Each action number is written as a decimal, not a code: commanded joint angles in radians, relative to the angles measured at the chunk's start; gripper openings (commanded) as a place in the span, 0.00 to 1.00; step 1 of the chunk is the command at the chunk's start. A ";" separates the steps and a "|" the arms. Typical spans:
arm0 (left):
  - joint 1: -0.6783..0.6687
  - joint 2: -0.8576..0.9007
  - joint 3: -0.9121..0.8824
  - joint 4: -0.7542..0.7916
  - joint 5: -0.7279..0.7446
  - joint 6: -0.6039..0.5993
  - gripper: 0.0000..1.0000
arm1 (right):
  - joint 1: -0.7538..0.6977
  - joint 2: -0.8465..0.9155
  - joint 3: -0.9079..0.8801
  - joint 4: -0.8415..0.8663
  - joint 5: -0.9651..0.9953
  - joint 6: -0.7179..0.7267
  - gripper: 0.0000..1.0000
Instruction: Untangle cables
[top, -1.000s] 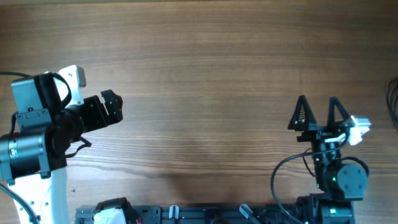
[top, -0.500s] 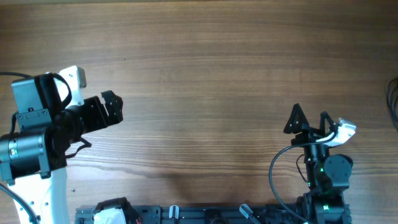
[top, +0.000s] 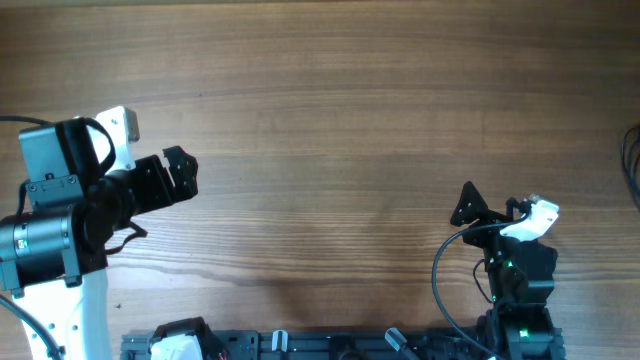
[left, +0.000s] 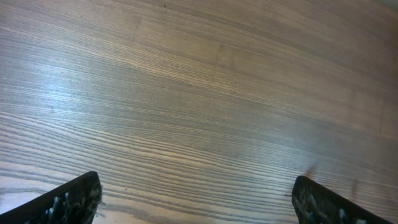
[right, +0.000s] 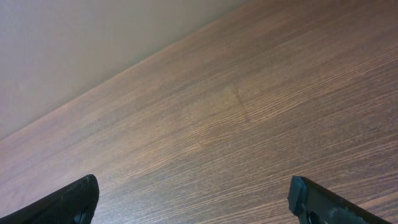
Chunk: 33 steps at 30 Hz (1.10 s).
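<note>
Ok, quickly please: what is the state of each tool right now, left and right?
Left tool: open, holding nothing.
Right tool: open, holding nothing.

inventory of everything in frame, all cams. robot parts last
table: 1, brown wood grain, fills all three views
cables: thin, black, cut off at the right edge of the overhead view; count cannot be told
wall: 1, pale grey, beyond the table's far edge in the right wrist view
mounting rail: 1, black, along the bottom edge of the overhead view
arm wiring: 1 thick black loop, beside the right arm's base
left arm: 1, black and white, left edge
right arm: 1, black, bottom right
left gripper: open, holds nothing
right gripper: open, holds nothing
</note>
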 joint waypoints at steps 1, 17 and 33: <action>-0.003 0.000 0.008 0.006 0.005 0.013 1.00 | -0.001 0.001 -0.004 0.003 0.018 0.003 1.00; -0.003 -0.026 0.008 0.003 0.006 0.058 0.99 | -0.001 -0.201 -0.004 0.003 0.017 0.003 1.00; -0.003 -0.296 0.008 -0.019 0.005 0.050 1.00 | -0.001 -0.267 -0.004 0.004 0.018 0.003 1.00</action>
